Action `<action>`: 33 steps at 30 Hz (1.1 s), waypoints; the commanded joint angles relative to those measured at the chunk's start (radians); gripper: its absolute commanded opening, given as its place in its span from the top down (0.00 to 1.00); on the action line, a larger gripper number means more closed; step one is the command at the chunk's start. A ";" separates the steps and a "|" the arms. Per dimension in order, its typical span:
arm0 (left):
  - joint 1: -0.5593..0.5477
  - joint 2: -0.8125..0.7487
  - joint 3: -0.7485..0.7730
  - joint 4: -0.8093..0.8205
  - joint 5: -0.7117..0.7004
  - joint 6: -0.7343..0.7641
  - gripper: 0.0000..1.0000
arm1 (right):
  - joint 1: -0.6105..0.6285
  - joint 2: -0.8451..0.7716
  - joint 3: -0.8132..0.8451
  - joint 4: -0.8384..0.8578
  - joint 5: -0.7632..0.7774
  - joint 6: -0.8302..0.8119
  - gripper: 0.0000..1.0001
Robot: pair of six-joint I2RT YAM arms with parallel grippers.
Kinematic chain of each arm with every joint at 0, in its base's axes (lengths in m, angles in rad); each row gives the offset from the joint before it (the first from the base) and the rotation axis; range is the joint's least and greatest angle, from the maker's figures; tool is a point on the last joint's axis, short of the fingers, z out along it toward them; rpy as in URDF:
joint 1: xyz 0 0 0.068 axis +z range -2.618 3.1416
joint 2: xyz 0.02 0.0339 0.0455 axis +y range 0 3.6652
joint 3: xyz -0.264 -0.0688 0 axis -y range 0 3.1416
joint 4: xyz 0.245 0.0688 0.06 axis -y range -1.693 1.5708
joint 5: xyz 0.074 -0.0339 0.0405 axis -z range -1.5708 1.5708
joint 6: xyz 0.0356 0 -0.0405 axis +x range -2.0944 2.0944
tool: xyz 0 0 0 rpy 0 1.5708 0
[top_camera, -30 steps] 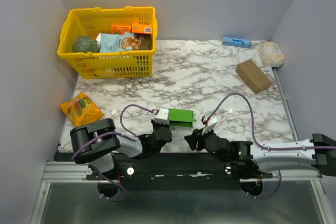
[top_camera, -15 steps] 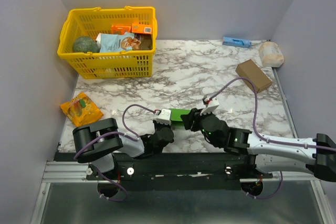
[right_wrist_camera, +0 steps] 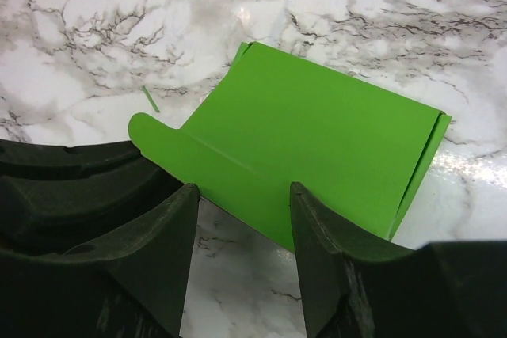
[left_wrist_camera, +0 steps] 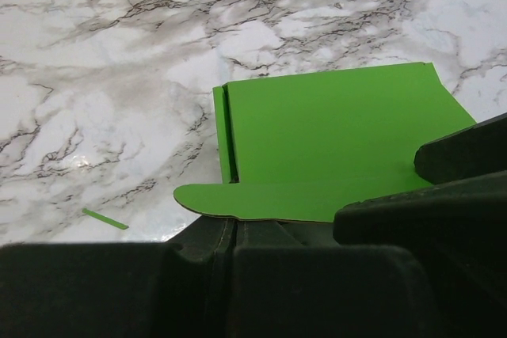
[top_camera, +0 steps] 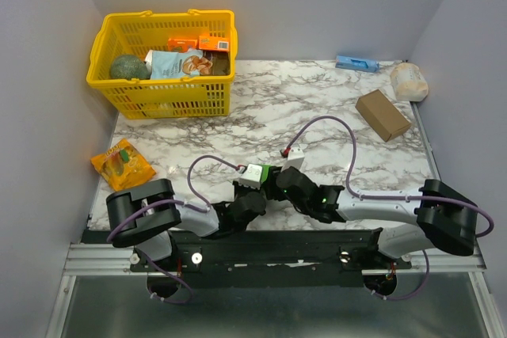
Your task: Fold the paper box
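Found the paper box (left_wrist_camera: 333, 128) lying flat by the middle of the near edge of the desk (top_camera: 333, 108), rounded flap turned toward both arms, probably for creasing. Found the left gripper (left_wrist_camera: 234, 231) clenched with tips at the flap's edge; could not tell whether on the card. Found the right gripper (right_wrist_camera: 244, 191) unclenched, fingers astride the same flap, seemingly to lift it.

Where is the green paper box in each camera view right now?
Top external: the paper box is only a green sliver low in the centre, mostly covered.
Left wrist: centre-right, flat on the marble table.
Right wrist: centre of the picture.
Shared landmark: its rounded flap, seen in both wrist views.
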 commanded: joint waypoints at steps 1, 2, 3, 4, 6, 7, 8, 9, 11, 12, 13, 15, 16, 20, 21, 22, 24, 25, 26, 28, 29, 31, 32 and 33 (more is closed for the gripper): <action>-0.019 -0.059 -0.005 -0.170 0.098 0.008 0.79 | -0.028 0.057 -0.024 0.017 -0.074 0.053 0.42; -0.019 -0.070 -0.006 -0.190 0.101 0.008 0.76 | -0.034 0.058 -0.026 0.020 -0.075 0.053 0.42; -0.019 -0.079 -0.011 -0.196 0.107 0.008 0.74 | -0.048 0.058 -0.027 0.024 -0.084 0.055 0.42; -0.022 -0.101 -0.014 -0.203 0.114 0.010 0.68 | -0.054 0.057 -0.030 0.028 -0.086 0.055 0.42; -0.021 -0.122 -0.023 -0.220 0.117 0.016 0.64 | -0.067 0.060 -0.035 0.039 -0.103 0.056 0.42; -0.021 -0.138 -0.028 -0.223 0.126 0.019 0.59 | -0.071 0.067 -0.035 0.040 -0.106 0.056 0.42; -0.022 -0.142 -0.029 -0.236 0.131 0.019 0.56 | -0.073 0.070 -0.036 0.040 -0.109 0.059 0.42; -0.022 -0.148 -0.031 -0.246 0.138 0.020 0.52 | -0.079 0.075 -0.036 0.043 -0.115 0.064 0.42; -0.022 -0.165 -0.032 -0.270 0.166 0.022 0.44 | -0.087 0.084 -0.043 0.050 -0.121 0.067 0.42; -0.022 -0.173 -0.040 -0.276 0.176 0.022 0.41 | -0.093 0.087 -0.044 0.056 -0.127 0.069 0.42; -0.022 -0.184 -0.046 -0.279 0.186 0.019 0.35 | -0.096 0.089 -0.046 0.057 -0.127 0.070 0.42; -0.024 -0.226 -0.066 -0.289 0.216 0.016 0.30 | -0.107 0.095 -0.053 0.068 -0.135 0.073 0.42; -0.025 -0.245 -0.075 -0.292 0.224 0.017 0.25 | -0.111 0.093 -0.056 0.073 -0.141 0.075 0.42; -0.024 -0.396 -0.094 -0.357 0.311 0.027 0.17 | -0.119 0.103 -0.070 0.085 -0.155 0.082 0.42; -0.024 -0.427 -0.100 -0.373 0.351 0.025 0.16 | -0.122 0.106 -0.075 0.096 -0.161 0.084 0.42; -0.024 -0.463 -0.106 -0.382 0.373 0.027 0.15 | -0.123 0.109 -0.075 0.097 -0.166 0.085 0.42; -0.005 -0.568 -0.109 -0.422 0.408 0.011 0.14 | -0.123 0.113 -0.079 0.103 -0.170 0.087 0.42; 0.010 -0.604 -0.104 -0.440 0.414 -0.004 0.12 | -0.125 0.113 -0.079 0.105 -0.172 0.087 0.42; 0.031 -0.659 -0.097 -0.478 0.428 -0.018 0.12 | -0.125 0.113 -0.081 0.105 -0.173 0.089 0.42; 0.158 -0.694 -0.072 -0.497 0.541 -0.050 0.12 | -0.125 0.113 -0.081 0.106 -0.175 0.089 0.42; 0.220 -0.702 -0.066 -0.500 0.589 -0.064 0.13 | -0.123 0.112 -0.081 0.108 -0.175 0.090 0.42; 0.365 -0.685 -0.042 -0.494 0.673 -0.096 0.14 | -0.125 0.113 -0.082 0.111 -0.178 0.090 0.42; 0.401 -0.650 -0.034 -0.465 0.745 -0.098 0.14 | -0.125 0.115 -0.085 0.111 -0.179 0.092 0.42; 0.426 -0.624 -0.016 -0.450 0.778 -0.096 0.15 | -0.125 0.115 -0.087 0.114 -0.182 0.093 0.42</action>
